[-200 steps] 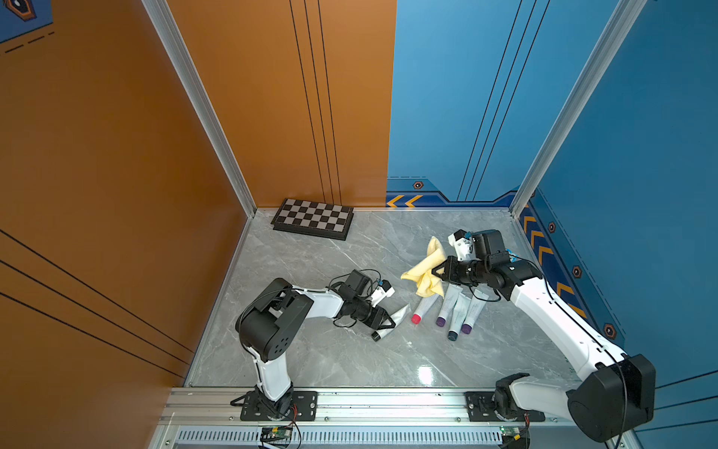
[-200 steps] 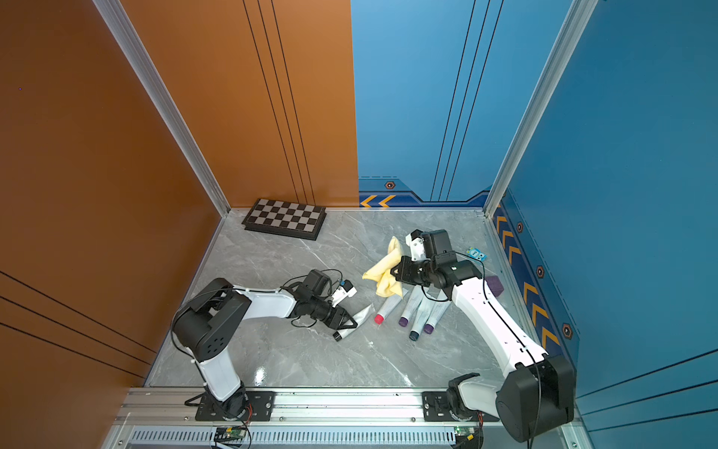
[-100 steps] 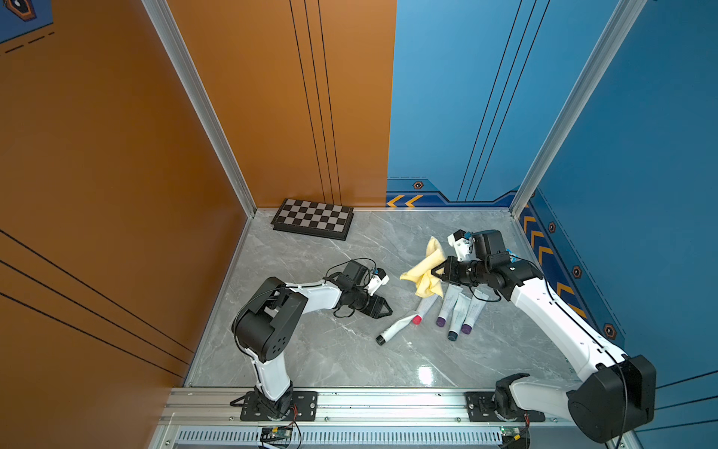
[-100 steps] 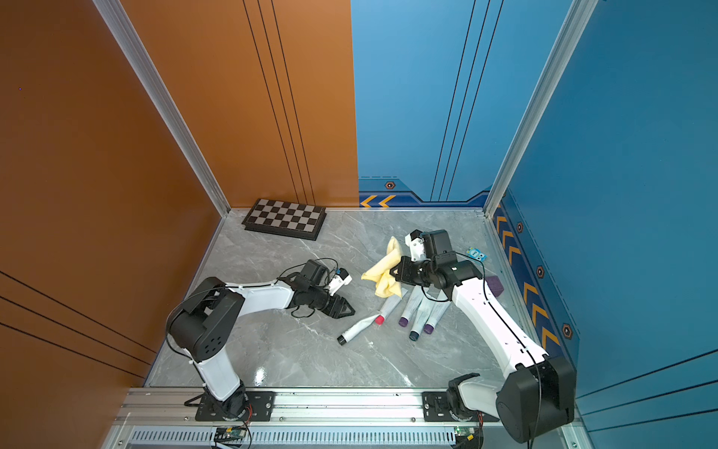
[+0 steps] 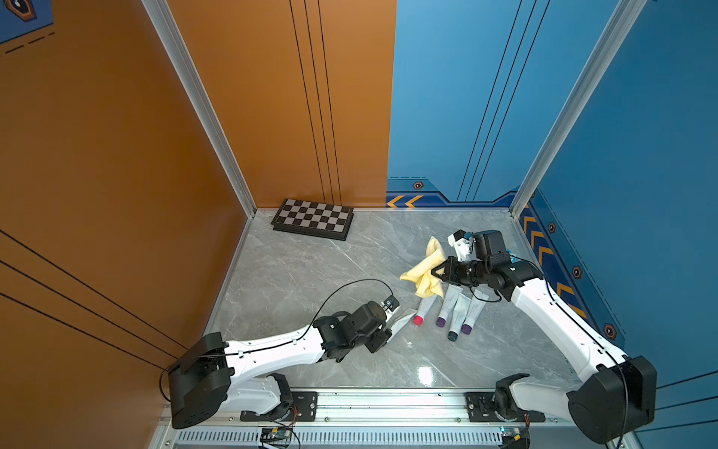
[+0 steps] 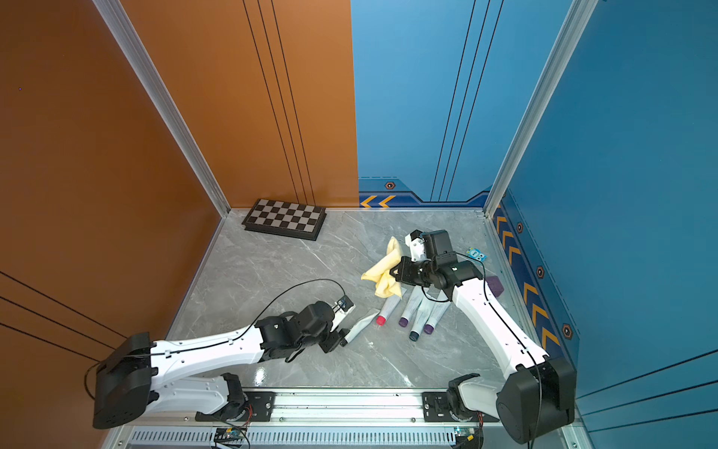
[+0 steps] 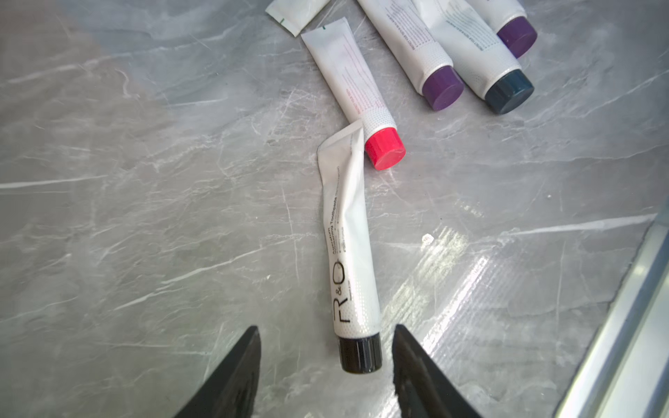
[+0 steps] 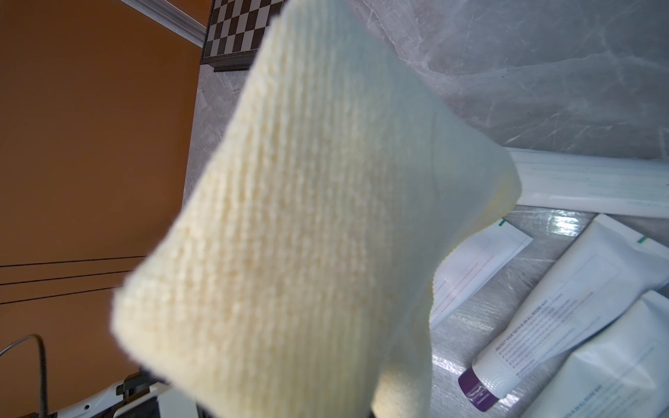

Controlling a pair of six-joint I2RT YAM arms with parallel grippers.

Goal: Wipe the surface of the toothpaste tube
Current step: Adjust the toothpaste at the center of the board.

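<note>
Left fingers (image 7: 420, 376), two black tapering wedges, stand apart with the ribbed black cap of the toothpaste tube (image 7: 349, 253) lying between their tips; neither tip visibly touches it. That tube is soft white plastic, creased and slightly bent along its body, with a dotted band near the shoulder and large thin black lettering. It lies flat on the counter (image 7: 144, 181), a glossy grey stone-look slab with pale veins. Its flat crimped end rests against the red-capped tube (image 7: 347, 76), just beside the faceted red cap. Past that lie the purple-capped tubes (image 7: 416, 47) and a dark-capped tube (image 7: 481, 50), all white and flattening toward wide crimped ends, set side by side.

Right fingers (image 5: 438, 272) are clamped on the cloth (image 8: 307, 217), a pale yellow fabric with a fine ribbed knit, folded and hanging in soft creases over the flat ends of that row. In both top views a black-framed chessboard (image 5: 312, 219) lies at the counter's far edge, against the orange wall
</note>
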